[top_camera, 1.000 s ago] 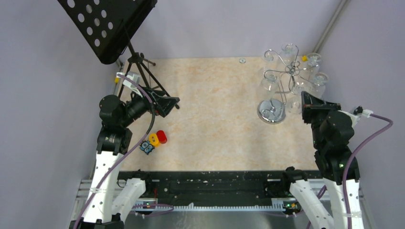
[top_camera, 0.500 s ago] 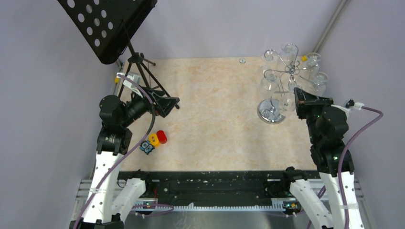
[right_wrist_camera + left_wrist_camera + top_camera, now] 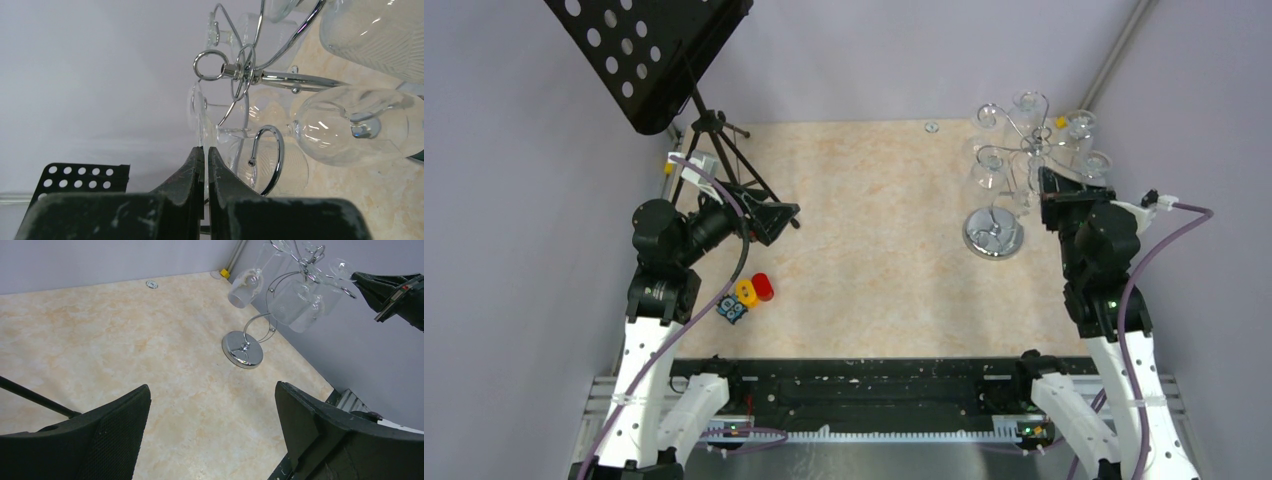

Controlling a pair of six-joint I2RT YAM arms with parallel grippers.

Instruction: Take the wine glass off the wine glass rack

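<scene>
- Marbled tabletop (image 3: pixel 874 200), grey walls: no glass is off yet (all hang from their hooks).
- Your right gripper (image 3: pixel 205 150) is clenched on the foot of a wine glass, with the wine glass rack (image 3: pixel 235 72) directly ahead and the rest of that glass (image 3: pixel 350 125) just right of its tips.
- Your left gripper (image 3: pixel 210 390) gapes, the rack well apart from it.

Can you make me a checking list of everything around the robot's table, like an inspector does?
Surface: beige marbled table; nothing spilled seen.
Job's things: shiny wine glass rack stands upright at the far right; wine glasses hang on it upside down.
Clutter: black music stand at the far left; small red, yellow and blue toys at the near left.
Grippers: left gripper open, empty; right gripper shut on the foot of a wine glass.
Cables: left purple cable and right purple cable loop off the wrists.
Surroundings: plain grey walls; a pole in the far right corner.
</scene>
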